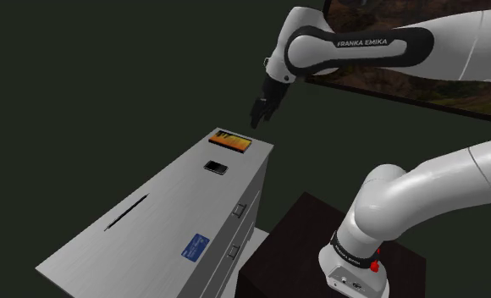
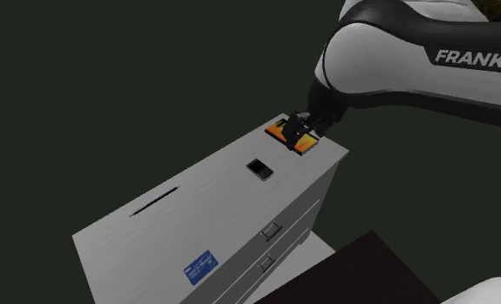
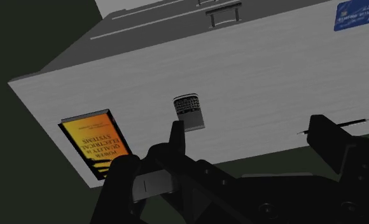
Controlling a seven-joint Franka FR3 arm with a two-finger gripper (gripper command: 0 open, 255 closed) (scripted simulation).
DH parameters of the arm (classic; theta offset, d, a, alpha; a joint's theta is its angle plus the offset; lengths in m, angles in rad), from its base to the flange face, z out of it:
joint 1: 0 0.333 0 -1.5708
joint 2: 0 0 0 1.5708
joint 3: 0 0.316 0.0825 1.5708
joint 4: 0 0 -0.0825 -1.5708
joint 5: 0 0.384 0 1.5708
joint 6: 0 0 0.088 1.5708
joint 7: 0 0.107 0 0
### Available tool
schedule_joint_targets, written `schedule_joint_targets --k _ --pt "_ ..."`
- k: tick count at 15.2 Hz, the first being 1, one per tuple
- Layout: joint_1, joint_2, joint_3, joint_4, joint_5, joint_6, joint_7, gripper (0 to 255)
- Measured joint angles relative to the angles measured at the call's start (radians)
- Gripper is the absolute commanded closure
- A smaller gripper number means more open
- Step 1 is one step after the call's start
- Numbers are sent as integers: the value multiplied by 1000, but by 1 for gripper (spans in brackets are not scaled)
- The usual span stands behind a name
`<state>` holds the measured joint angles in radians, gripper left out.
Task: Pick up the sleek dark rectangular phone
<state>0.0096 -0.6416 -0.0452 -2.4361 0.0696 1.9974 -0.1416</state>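
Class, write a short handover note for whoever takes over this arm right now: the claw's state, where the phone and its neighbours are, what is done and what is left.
Claw: open and empty, in the air above the end of the cabinet where the orange book lies.
Phone: dark, lying flat on the grey cabinet top, between the book and a thin dark stick. A blue card lies near the edge above the drawers.
Done: nothing is grasped and the phone is untouched.
Left: move the claw over the phone, descend, close on it and lift.
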Motion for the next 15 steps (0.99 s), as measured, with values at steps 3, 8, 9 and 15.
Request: schedule_joint_targets --k 3,8,9,15 --pt "9 81 -16 -30 -1 110 -50 0" --pt "29 249 -38 -27 9 273 -130 0" --pt "35 291 -41 -14 13 302 -144 0" --pt "57 508 -66 39 53 462 -259 0"
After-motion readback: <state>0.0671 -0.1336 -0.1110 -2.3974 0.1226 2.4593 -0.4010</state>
